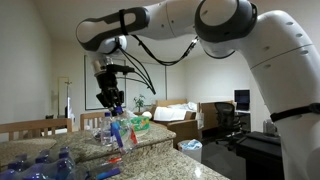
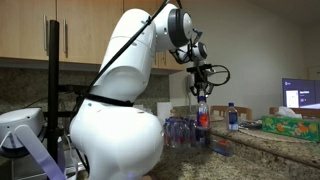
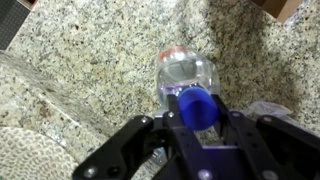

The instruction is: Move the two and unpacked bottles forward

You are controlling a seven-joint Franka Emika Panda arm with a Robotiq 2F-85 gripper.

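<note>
My gripper [image 3: 197, 115] is shut on the neck of a clear water bottle [image 3: 185, 72] with a blue cap and a red label, held at a slight tilt over the granite counter [image 3: 90, 50]. In both exterior views the gripper [image 1: 110, 100] [image 2: 200, 84] hangs down at a slight tilt with the bottle [image 1: 116, 130] [image 2: 202, 116] below it. Whether the bottle's base touches the counter I cannot tell. A second loose bottle with a blue cap [image 2: 232, 117] stands apart on the counter.
A shrink-wrapped pack of water bottles [image 2: 180, 131] [image 1: 45, 165] sits beside the held bottle. A green box [image 1: 140, 122] [image 2: 290, 122] lies on the counter. The counter edge [image 1: 190, 165] is close by. Chairs and a desk stand behind.
</note>
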